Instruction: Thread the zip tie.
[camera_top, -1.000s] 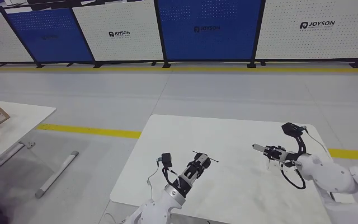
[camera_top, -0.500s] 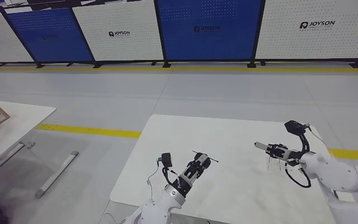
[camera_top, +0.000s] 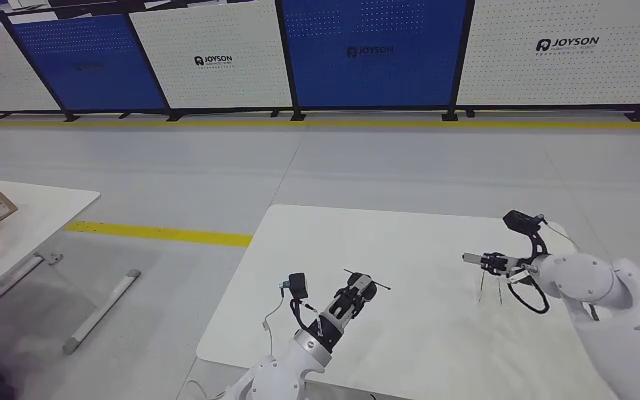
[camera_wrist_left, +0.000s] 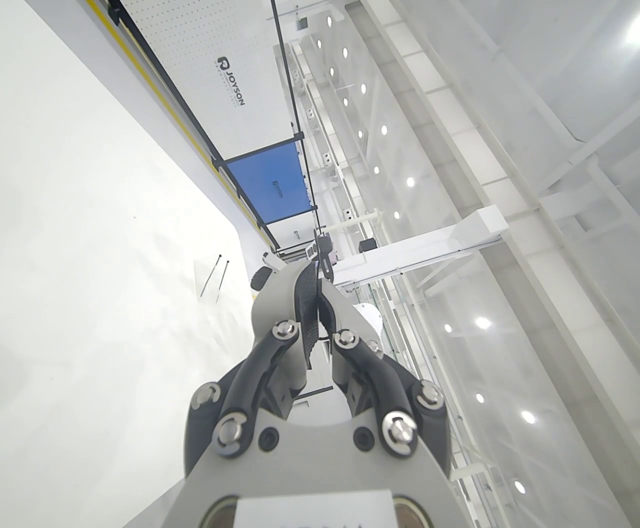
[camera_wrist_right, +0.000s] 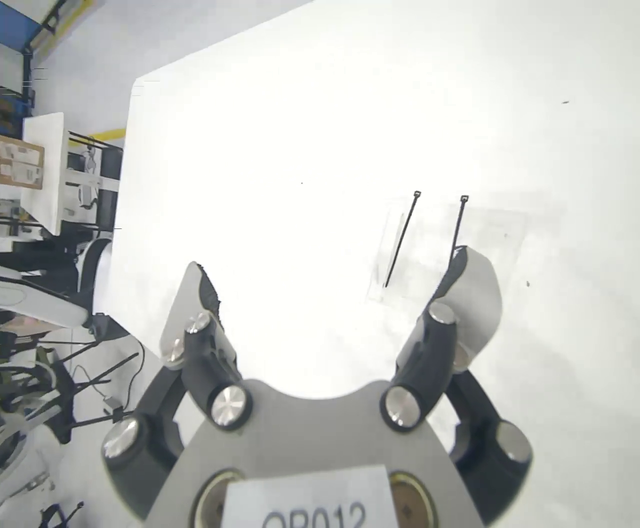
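Observation:
My left gripper (camera_top: 362, 288) sits near the table's front, shut on a thin black zip tie (camera_top: 372, 281) that crosses its fingertips. The left wrist view has the pads pressed together at the gripper (camera_wrist_left: 316, 272), the zip tie (camera_wrist_left: 326, 255) poking out past them. My right gripper (camera_top: 472, 259) hovers open over the right part of the white table (camera_top: 400, 240). Two loose black zip ties (camera_top: 483, 288) lie side by side just below it. In the right wrist view the gripper (camera_wrist_right: 332, 275) is wide open, one loose tie (camera_wrist_right: 402, 240) lying ahead and the other tie (camera_wrist_right: 459, 220) running behind a finger.
The two loose ties rest on a faint clear sheet (camera_wrist_right: 500, 235). The table's right edge is close to the right arm. A second white table (camera_top: 40, 215) stands off to the left across a floor gap. Blue and white panels (camera_top: 375, 50) line the back.
My right gripper has shifted a little to the right and farther back, above the loose ties. The left arm and its zip tie have stayed still.

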